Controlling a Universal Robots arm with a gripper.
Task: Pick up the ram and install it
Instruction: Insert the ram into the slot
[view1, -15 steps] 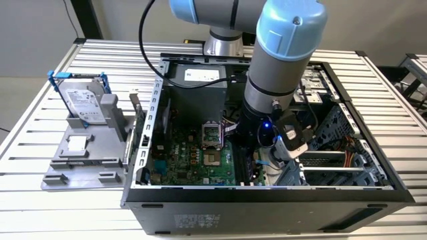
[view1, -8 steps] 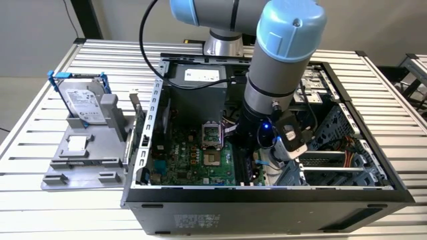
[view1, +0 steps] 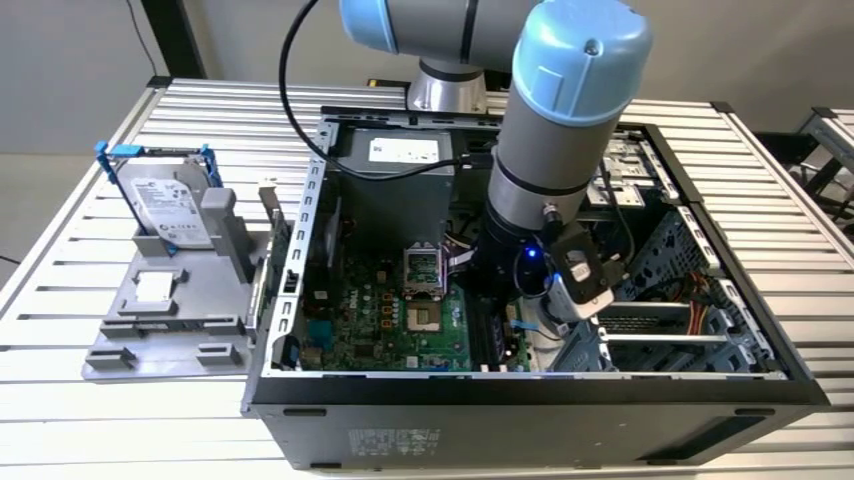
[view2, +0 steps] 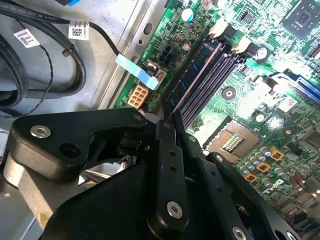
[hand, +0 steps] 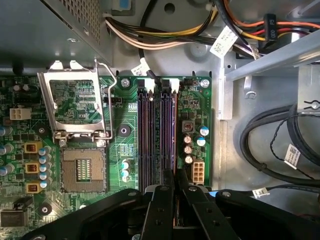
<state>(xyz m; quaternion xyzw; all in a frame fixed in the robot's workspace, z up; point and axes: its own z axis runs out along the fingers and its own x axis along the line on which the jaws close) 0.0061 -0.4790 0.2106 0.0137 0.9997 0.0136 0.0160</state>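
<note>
The gripper (hand: 175, 192) is down inside the open computer case (view1: 534, 385), its black fingers (view2: 167, 150) drawn close together with a thin dark edge pinched between them, so it looks clamped on the ram (view2: 192, 82). In the second wrist view the ram runs as a narrow dark-green strip away from the fingertips, standing on edge in the outermost of the black memory slots (hand: 150, 135), next to the white power connector (hand: 198, 172). Its long axis lies along the slots, running from the gripper towards the white latches (view2: 217, 27) at their far ends. In the first wrist view the ram is seen edge-on and is hard to separate from the slot beneath it.

Beside the slots on the green motherboard (view1: 400, 340) sits the processor socket (hand: 82, 170) with its metal frame (hand: 75, 102) flipped open.

Farther off, in the exterior view, the arm (view1: 554, 150) drops into the case from above. Outside the case on the exterior view's left, a grey fixture (view1: 167, 310) holds a silver hard drive (view1: 167, 205) in a blue frame.
</note>
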